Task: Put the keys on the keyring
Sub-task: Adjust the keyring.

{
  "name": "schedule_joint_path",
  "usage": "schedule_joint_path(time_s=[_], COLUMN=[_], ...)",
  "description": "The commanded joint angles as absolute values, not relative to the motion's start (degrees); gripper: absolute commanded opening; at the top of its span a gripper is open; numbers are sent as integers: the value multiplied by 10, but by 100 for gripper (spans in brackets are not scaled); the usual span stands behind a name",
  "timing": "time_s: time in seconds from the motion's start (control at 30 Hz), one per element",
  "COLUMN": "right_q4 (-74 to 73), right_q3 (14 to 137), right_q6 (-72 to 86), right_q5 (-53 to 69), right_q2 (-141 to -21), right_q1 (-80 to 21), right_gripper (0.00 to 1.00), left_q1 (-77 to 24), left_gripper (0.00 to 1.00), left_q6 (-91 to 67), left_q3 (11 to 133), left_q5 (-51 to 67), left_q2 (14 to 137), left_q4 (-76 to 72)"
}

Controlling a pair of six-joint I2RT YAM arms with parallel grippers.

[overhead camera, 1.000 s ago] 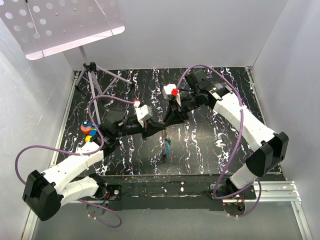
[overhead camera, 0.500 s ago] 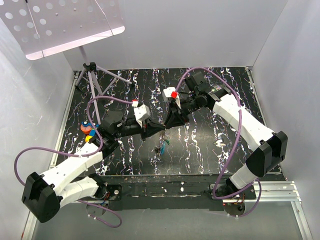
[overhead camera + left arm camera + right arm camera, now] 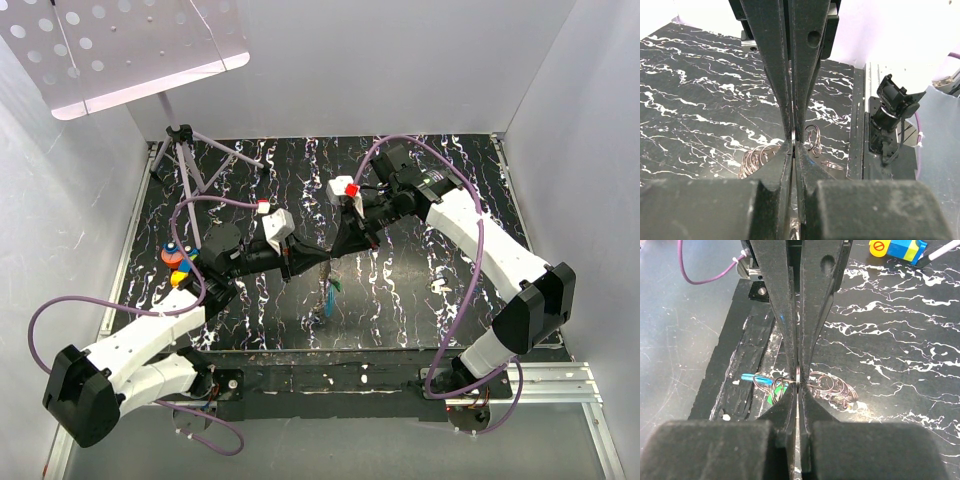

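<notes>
Over the middle of the table (image 3: 420,200) both arms meet tip to tip. The left gripper (image 3: 316,262) is clamped tight, and its wrist cam shows a thin bit of the keyring (image 3: 792,135) pinched right between the fingers. Same deal for the right gripper (image 3: 336,254): jaws squeezed together on the keyring's wire. The keys (image 3: 328,297) hang in a little bunch just below where the tips meet. On the right wrist cam you can make out the blue key (image 3: 751,378) and the green key (image 3: 772,399) just left of the pinch, plus some coppery loops (image 3: 832,386) bunched on the other side. Some coloured blocks (image 3: 177,262) sit well off to the left.
</notes>
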State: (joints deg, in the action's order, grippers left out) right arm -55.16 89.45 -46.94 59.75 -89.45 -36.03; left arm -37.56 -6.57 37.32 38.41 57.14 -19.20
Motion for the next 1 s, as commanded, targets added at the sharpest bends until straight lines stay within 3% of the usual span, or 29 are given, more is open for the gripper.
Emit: schedule_joint_path(time_s=[0.0,0.2,0.23,0.3,0.37,0.5,0.83,0.97], right_q4=[-575,-585,-579,-588,-611,-710,-837,-833], right_q3=[908,915,917,926,943,1003,1056,1051], right_q6=[-485,-473,-457,-435,-420,-430,-472,-471], right_q5=[636,608,593,557,514,454,379,359], right_q2=[-874,-866,-866,-867,-874,-905,-948,-948], right_q1=[-361,-361,-361,-362,-362,-364,-381,-387], right_gripper=[1,1,1,1,1,1,1,1], left_q1=[-374,-368,-364,-350,-329,-282,-258,-259], left_gripper=[0,0,6,32,51,68,70,61], left_q6=[-93,-125,-132,-143,-156,-191,-177,-163], left_q3=[363,354,353,352,353,353,401,417], left_q5=[389,390,394,407,424,453,519,548], left_q2=[554,568,568,564,557,541,608,638], left_q4=[-265,-280,-281,-270,-255,-235,-249,-291])
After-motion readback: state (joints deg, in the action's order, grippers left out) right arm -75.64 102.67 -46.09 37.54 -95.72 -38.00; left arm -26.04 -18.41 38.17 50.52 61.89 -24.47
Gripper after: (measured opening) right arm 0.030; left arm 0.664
